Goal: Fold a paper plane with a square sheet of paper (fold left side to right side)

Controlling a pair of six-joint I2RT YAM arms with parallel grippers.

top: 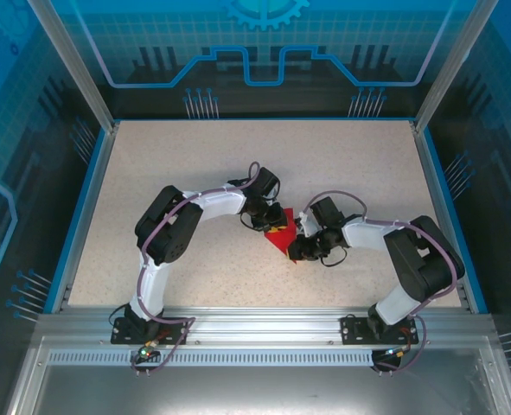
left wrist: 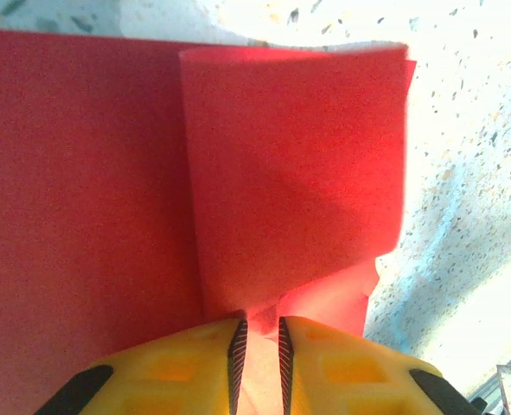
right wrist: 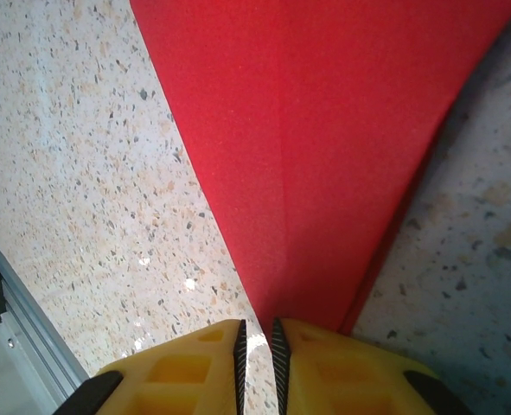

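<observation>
My left end effector (left wrist: 260,335) is closed on the red paper (left wrist: 82,216). Its yellow fingers (left wrist: 186,367) are drawn to a thin slit, and red sheet fills the gap between them. Just ahead of those fingers a folded flap (left wrist: 298,164) lies over the flat layer, with its free edge running away from me.

My right end effector (right wrist: 257,335) is slightly open. The paper narrows to a point that runs down into the slit, and a crease leads straight to it. A dark shadow falls on the speckled worktop (right wrist: 82,173) beside that edge.

From the top camera, the paper sits near the middle of the worktop, between the two wrists. The left arm (top: 164,229) reaches in from one side and the right arm (top: 419,255) from the other.
</observation>
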